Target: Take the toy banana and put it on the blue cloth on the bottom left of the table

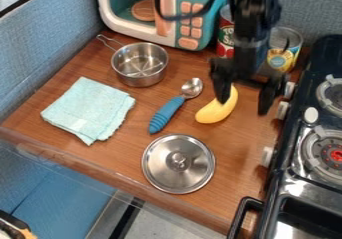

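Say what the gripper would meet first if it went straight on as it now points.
Pointing down, the gripper would likely meet the toy banana first, with the picture-left finger, which overlaps it in view; the other points at bare wooden counter. Depth is unclear.

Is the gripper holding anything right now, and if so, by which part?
Nothing is held. The gripper is open, one finger overlapping the toy banana in view, the other well apart from it.

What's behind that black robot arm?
A red can and a yellow-labelled can stand behind the arm. It covers the red can's right side; anything directly behind it is hidden.
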Available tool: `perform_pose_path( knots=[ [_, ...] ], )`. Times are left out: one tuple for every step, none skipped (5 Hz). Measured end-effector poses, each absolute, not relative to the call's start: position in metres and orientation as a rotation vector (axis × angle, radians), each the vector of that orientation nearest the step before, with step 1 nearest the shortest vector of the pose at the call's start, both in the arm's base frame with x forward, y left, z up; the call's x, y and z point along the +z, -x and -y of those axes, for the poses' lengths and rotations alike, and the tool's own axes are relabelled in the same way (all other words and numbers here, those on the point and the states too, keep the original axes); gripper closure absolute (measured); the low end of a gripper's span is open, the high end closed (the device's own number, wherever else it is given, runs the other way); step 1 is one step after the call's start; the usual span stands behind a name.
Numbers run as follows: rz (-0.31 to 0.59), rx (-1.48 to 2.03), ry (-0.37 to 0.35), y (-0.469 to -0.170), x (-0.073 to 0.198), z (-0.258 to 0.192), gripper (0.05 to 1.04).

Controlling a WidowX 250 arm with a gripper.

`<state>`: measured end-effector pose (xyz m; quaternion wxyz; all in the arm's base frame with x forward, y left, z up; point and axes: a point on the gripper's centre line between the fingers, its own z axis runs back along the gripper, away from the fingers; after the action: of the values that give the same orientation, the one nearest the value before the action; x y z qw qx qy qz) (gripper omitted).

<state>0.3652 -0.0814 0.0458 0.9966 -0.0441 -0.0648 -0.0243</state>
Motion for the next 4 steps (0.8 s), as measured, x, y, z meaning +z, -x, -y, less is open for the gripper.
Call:
perform_pose_path(
  knots=[
    [0.163,-0.07,0.052,-0.381,0.053,0.072,0.084],
    [0.116,-0.11,-0.004,-0.39,0.03,0.065,0.084],
    [0.061,-0.126,-0.051,-0.393,0.011,0.063,0.084],
    [0.006,-0.137,-0.064,-0.394,-0.005,0.066,0.093]
  ],
)
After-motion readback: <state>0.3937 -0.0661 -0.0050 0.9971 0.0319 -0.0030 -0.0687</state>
